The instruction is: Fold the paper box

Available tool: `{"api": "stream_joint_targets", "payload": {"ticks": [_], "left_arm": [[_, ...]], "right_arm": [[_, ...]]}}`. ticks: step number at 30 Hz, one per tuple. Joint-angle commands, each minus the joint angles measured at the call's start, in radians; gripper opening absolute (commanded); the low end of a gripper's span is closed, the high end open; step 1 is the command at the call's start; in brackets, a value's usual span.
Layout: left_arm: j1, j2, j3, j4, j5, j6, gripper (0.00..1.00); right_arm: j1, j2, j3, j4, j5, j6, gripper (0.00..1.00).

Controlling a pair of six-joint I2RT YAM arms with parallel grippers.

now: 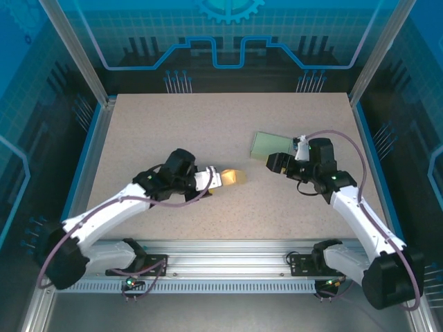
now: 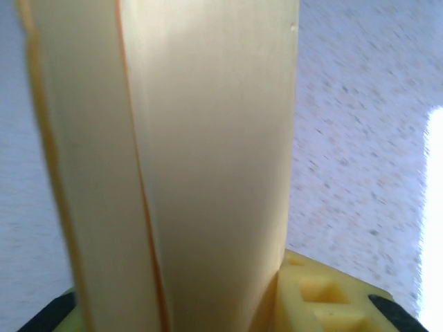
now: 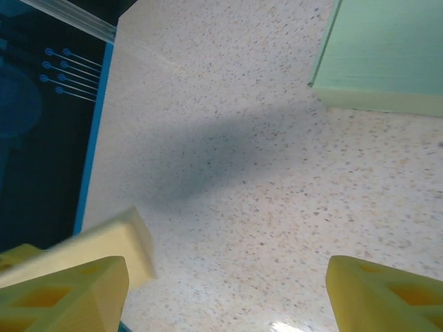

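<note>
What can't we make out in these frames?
- Left wrist: the yellow paper, held in the left gripper, blocks much of the table ahead, and the frame edge cuts off its top.
- Right wrist: the green paper runs off the top and right edges, so its full shape is unknown.
- Right wrist: the pale strip at lower left is too blurred to identify.
- Top external: folds on either paper are too small to read.

— Where do you find the yellow box (image 1: 234, 178)?
— Look near the middle of the table (image 1: 180, 124): it's in box shape, held in the left gripper.
— And the green box (image 1: 271, 145)?
— You'll see it lying flat, farther back and right, apart from the yellow.
</note>
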Motion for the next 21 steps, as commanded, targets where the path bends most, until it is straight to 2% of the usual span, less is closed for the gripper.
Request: {"api": "stream_joint_targets", "payload": {"ticks": [1, 4, 11, 14, 20, 21], "left_arm": [[0.013, 0.119, 0.123, -0.216, 0.105, -0.032, 0.37], [0.014, 0.242, 0.223, -0.31, 0.114, -0.031, 0.44], [0.015, 0.402, 0.364, -0.384, 0.143, -0.015, 0.48], [0.013, 0.415, 0.358, -0.367, 0.141, -0.014, 0.48], [0.012, 0.364, 0.298, -0.309, 0.096, -0.017, 0.61], [0.012, 0.356, 0.288, -0.299, 0.086, -0.017, 0.66]], "right_arm": [[0.02, -0.049, 0.018, -0.096, 0.061, -0.075, 0.77], [0.049, -0.066, 0.018, -0.11, 0.055, -0.113, 0.77], [0.167, -0.03, 0.02, -0.091, 0.086, -0.186, 0.78], [0.222, 0.004, 0.011, -0.063, 0.154, -0.184, 0.79], [0.323, 0.112, 0.03, -0.014, 0.252, -0.172, 0.81], [0.339, 0.134, 0.035, 0.002, 0.26, -0.169, 0.82]]}}
